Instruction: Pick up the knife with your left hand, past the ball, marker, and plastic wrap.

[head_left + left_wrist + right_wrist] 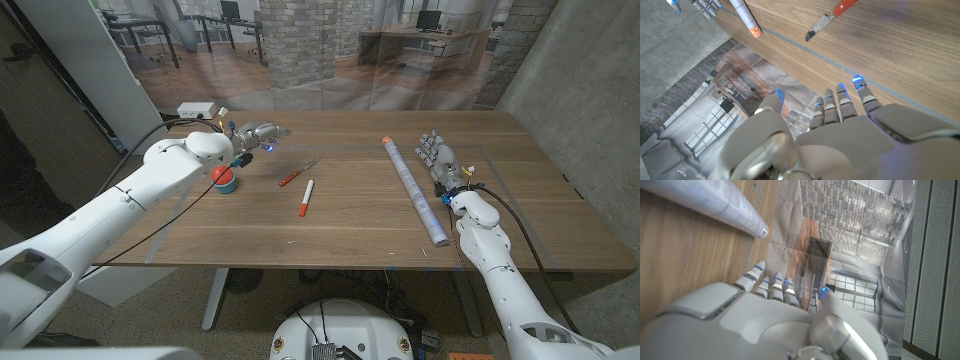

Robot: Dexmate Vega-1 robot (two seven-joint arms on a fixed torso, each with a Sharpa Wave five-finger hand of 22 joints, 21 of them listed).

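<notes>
So the knife (298,174), red handle and short blade, is lying flat on the wooden table (360,225) a bit left of centre, angled with the blade toward the far right and the handle toward the near left. The marker (305,198) lies just nearer than it, and the red and blue ball (226,179) sits to the left, tucked under the robot's left arm.

The left hand (258,135) hovers over the far left of the table, beyond the ball, fingers apart and straight, nothing in it. From its wrist camera the knife is ahead of the fingertips (858,80), well apart.

Probably the clean way is to go for the handle end, since that's the end closest to the hand and the thicker bit to pinch. It should come in from the far side so it doesn't knock the marker.

The plastic wrap roll (414,190) is well off to the right beside the right hand (438,159), which hangs empty with fingers loosely extended.
</notes>
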